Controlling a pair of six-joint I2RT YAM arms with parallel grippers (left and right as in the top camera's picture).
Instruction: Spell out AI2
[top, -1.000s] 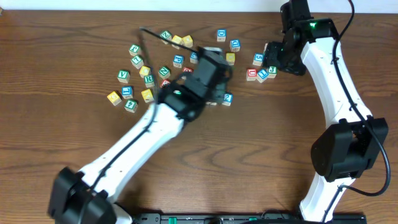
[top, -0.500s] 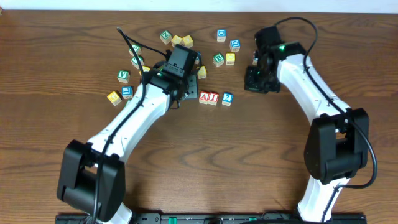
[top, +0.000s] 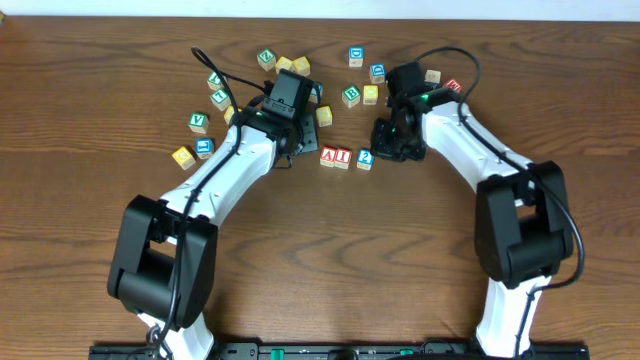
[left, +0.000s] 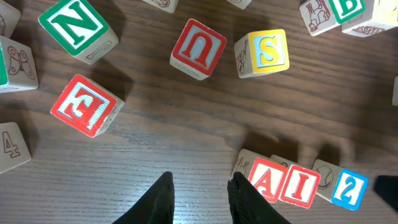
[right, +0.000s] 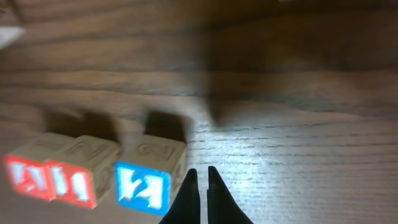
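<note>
white arm links, black joints, black cables, green leds.

Blocks read A (left: 266, 180), I (left: 301, 185), 2 (left: 348, 189) (in a row), plus N (left: 76, 25), U (left: 198, 48), S (left: 266, 52).

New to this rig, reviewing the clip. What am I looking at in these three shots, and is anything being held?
Two white robot arms at a wooden table, each ending in a two-finger pincer. One shot is from a fixed camera overhead; the other two come from cameras on each wrist, looking past that arm's own fingers. Loose alphabet blocks lie scattered at the far side. Three sit in a row: red A block, red I block, blue 2 block. The left pincer is nearly closed and the right pincer shut; neither holds anything.
</note>
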